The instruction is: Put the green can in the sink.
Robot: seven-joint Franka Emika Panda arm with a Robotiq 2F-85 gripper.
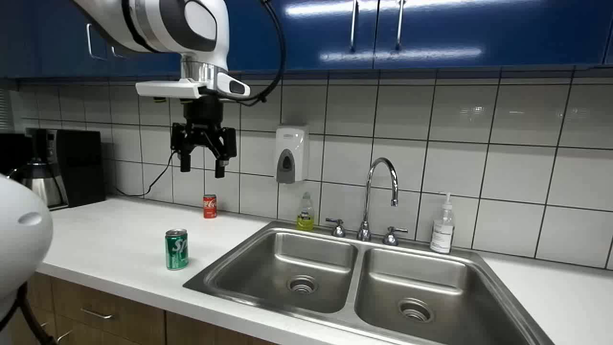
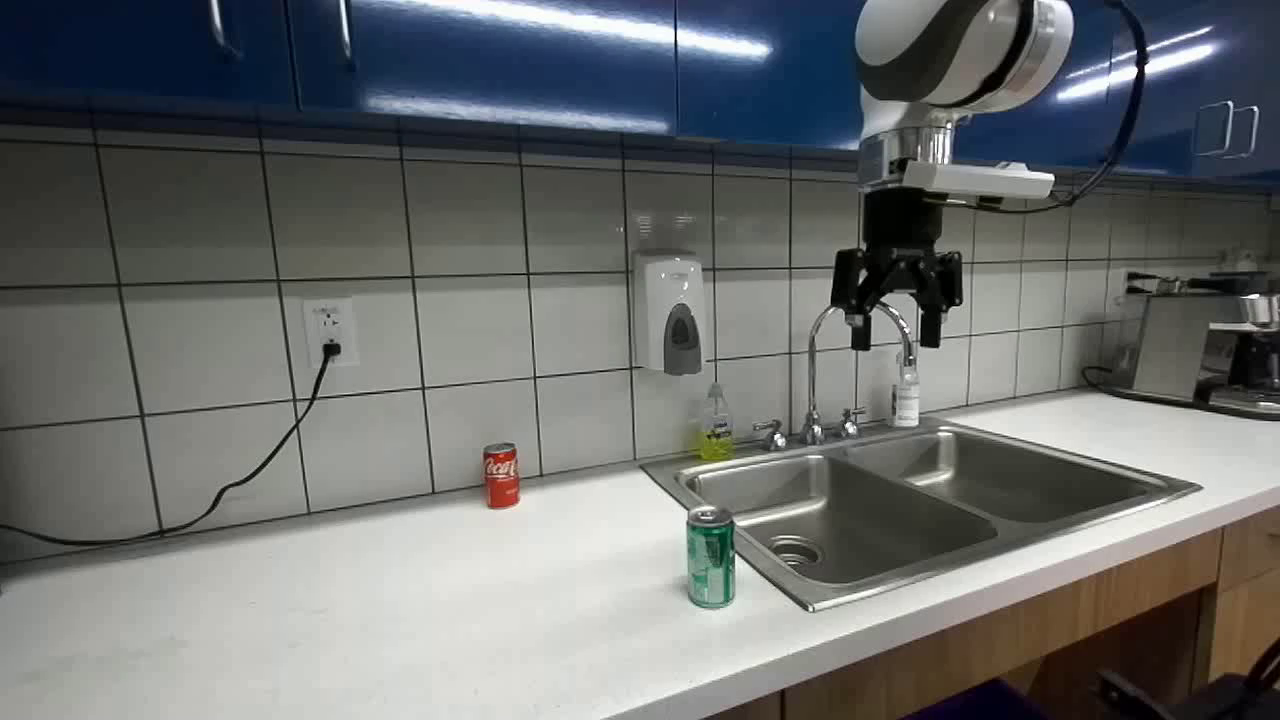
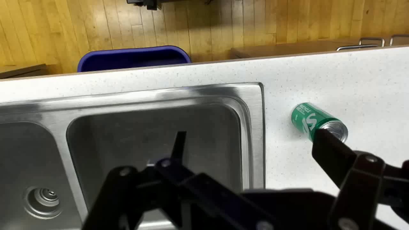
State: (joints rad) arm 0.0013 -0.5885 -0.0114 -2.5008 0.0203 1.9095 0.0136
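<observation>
Labels first: the green can (image 1: 176, 249) showed big white lettering, "Sp" legible in an exterior view before the curve hid the rest. In the wrist view I got the "S" plus small print, "RECYCLE ME". Red can (image 2: 501, 475): white script, "Coca" readable. Soap bottle (image 1: 305, 216), yellow-green liquid, and pump bottle (image 1: 442, 232), white label, stood at the back of the sink (image 3: 257, 134); print too small for me. Same for the wall dispenser (image 1: 290, 151).

My pincer (image 1: 202, 167) hung well above the can, pointing down, fingers wide apart. In the wrist view one fingertip crossed the can's silver top, but only by line of sight.

The green can stood upright on the counter (image 1: 115, 232), just beside the sink's short side, a strip of white between it and the steel rim. The counter's front edge was near. The red can stood farther back, near the tiled wall (image 1: 507, 170). Two basins, divider between, a drain (image 1: 302, 284) in each; chrome faucet (image 1: 367, 201) arched up behind.

Counter white with fine specks. Glossy blue cabinets (image 1: 431, 28) above, wood-fronted drawers (image 1: 136, 314) below, plank floor (image 3: 105, 28).
</observation>
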